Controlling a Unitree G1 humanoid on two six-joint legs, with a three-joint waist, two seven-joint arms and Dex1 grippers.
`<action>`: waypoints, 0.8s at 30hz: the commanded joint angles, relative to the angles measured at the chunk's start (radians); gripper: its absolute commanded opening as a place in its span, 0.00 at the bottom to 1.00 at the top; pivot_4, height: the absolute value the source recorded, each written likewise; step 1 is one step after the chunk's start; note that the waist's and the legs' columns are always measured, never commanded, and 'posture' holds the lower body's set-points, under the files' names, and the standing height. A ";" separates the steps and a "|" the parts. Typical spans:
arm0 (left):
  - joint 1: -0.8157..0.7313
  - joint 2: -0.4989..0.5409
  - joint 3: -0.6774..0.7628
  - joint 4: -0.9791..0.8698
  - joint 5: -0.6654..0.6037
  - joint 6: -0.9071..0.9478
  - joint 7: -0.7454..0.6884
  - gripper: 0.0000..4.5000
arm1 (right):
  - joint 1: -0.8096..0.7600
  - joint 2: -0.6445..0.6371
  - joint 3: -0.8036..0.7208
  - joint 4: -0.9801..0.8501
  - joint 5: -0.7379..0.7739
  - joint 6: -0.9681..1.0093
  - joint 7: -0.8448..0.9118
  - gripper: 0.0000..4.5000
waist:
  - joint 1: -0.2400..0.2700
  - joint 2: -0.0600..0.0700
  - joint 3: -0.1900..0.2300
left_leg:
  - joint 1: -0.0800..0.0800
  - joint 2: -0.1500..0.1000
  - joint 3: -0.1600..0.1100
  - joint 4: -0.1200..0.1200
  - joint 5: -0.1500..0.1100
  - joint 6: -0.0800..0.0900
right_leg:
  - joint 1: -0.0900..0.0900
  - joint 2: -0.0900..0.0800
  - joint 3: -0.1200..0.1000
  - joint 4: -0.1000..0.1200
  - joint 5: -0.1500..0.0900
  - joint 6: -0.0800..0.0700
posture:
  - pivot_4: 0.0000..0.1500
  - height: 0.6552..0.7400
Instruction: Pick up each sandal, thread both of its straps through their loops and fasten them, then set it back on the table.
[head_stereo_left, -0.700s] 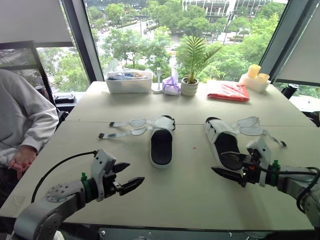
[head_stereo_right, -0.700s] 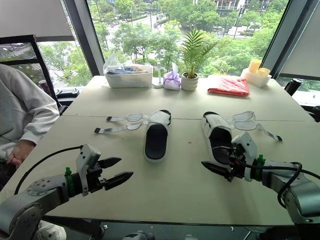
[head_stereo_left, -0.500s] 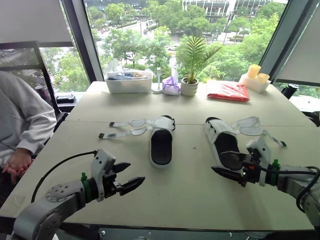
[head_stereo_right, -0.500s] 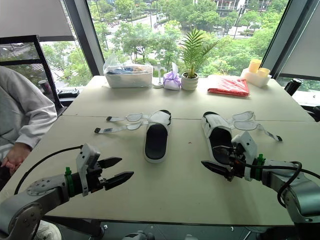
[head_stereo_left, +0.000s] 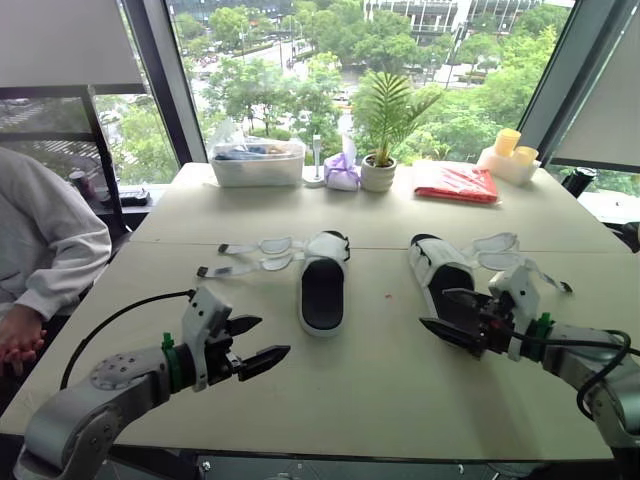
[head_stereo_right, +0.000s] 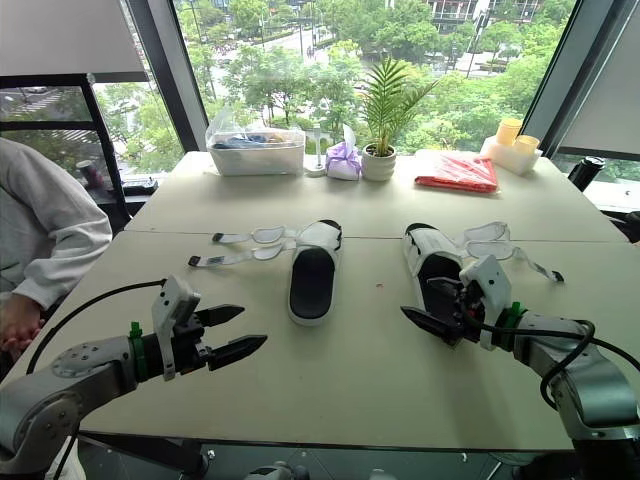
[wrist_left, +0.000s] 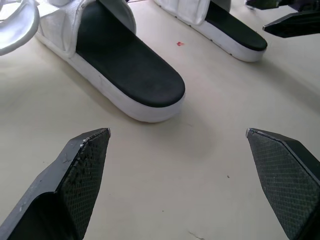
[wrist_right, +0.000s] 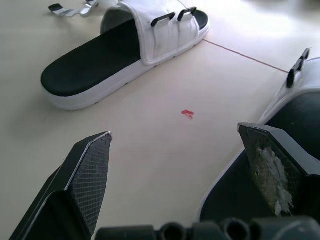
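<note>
Big pale surface (head_stereo_left: 370, 390) in front of tall windows (head_stereo_left: 300, 70) w/ trees outside.

Left claw (head_stereo_left: 273, 335) hovers low over bare surface, fingers spread wide, holding nothing. Plenty of free room around it; the near edge sits just behind the arm. Ahead of it, a bit to the right, lies the left sandal (head_stereo_left: 322, 285), flat, black footbed up, heel toward the robot. Its straps (head_stereo_left: 250, 256) lie undone, trailing out leftwards on the surface.

Right claw (head_stereo_left: 433, 307) is also spread wide and empty, moving over the heel end of the right sandal (head_stereo_left: 445, 275). In the right wrist view one finger sits over the footbed; can't tell if it touches. That claw hides part of the heel from the head cam. This sandal's straps (head_stereo_left: 510, 255) fan out to the right, unfastened too.

Open gap btwn the two sandals, just a tiny red speck (head_stereo_left: 390, 295) there.

Far edge: plastic box (head_stereo_left: 258, 162), potted plant (head_stereo_left: 380, 170), red bag (head_stereo_left: 456, 183), all well apart from the sandals. A person (head_stereo_left: 50, 240) sits by the left edge, cut off by the frame.
</note>
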 joint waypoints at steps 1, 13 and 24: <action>-0.060 0.118 0.018 0.019 -0.014 0.007 -0.135 1.00 | -0.055 -0.049 -0.005 0.060 -0.162 -0.182 -0.064 0.97 | -0.001 -0.001 0.001 | 0.000 0.000 0.000 0.000 0.000 0.000 | 0.000 0.000 0.000 0.000 0.000 0.000 | 1.00 0.99; -0.232 0.109 0.003 0.015 -0.106 0.075 -0.149 1.00 | -0.449 -0.055 0.406 0.678 -0.853 -0.723 -0.413 0.97 | -0.013 0.001 0.001 | 0.000 0.000 0.003 0.000 0.002 -0.003 | -0.002 0.000 0.000 0.002 0.001 0.001 | 1.00 0.99; -0.156 0.033 -0.012 -0.061 -0.093 0.074 -0.049 1.00 | -0.811 0.082 0.660 1.235 -1.136 -0.823 -0.688 0.60 | -0.024 0.000 0.001 | 0.001 0.000 0.002 -0.001 0.008 -0.011 | -0.001 0.001 0.000 0.004 0.002 0.003 | 1.00 0.99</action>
